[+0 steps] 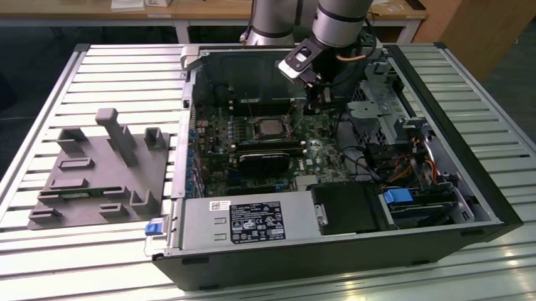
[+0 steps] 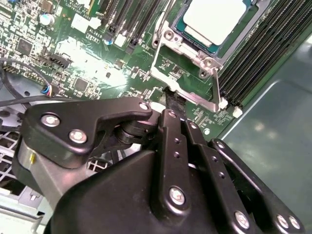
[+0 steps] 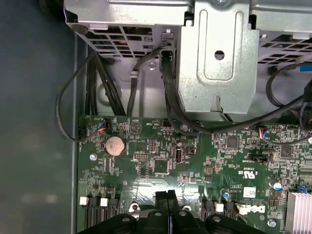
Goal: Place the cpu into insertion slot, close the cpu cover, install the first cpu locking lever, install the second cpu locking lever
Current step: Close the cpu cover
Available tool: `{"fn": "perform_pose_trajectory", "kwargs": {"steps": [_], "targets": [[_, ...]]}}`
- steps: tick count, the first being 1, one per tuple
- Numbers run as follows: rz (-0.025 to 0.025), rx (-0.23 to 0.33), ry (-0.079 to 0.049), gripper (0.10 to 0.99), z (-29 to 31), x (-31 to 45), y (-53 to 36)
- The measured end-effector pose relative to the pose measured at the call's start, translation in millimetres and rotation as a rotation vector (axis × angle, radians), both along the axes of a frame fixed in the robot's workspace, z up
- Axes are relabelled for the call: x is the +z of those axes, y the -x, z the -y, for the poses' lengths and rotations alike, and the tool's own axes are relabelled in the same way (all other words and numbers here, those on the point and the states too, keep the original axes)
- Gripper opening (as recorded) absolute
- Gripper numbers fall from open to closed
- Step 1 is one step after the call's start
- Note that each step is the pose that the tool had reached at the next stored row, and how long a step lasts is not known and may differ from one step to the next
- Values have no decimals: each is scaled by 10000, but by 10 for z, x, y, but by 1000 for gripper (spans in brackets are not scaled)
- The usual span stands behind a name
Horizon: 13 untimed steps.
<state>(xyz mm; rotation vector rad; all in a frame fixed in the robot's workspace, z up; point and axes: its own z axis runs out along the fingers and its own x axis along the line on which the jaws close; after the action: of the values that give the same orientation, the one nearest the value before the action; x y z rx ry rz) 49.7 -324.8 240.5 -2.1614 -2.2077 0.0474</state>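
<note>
Claw (image 2: 171, 100) pinched narrow, lowered over green motherboard (image 2: 97, 58), just beside insertion slot (image 2: 183, 46), cpu (image 2: 214, 19) seated inside.

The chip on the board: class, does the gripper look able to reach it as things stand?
Probably yes: the gripper hangs close beside the chip, whose top lies bare with nothing across it.

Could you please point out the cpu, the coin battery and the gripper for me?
cpu (image 2: 214, 19): second wrist view, middle of its silver top.
coin battery (image 3: 115, 145): first wrist view, centre of its round face.
gripper (image 3: 168, 196): first wrist view, between its fingertips.
</note>
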Motion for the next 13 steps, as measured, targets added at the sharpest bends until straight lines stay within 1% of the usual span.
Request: {"fn": "perform_pose_trajectory", "kwargs": {"steps": [3, 5, 9, 13], "targets": [[1, 0, -10, 102, 0, 1, 38], [10, -1, -28, 102, 0, 1, 95], [47, 0, -49, 102, 0, 1, 224], [74, 0, -64, 102, 0, 1, 329]]}}
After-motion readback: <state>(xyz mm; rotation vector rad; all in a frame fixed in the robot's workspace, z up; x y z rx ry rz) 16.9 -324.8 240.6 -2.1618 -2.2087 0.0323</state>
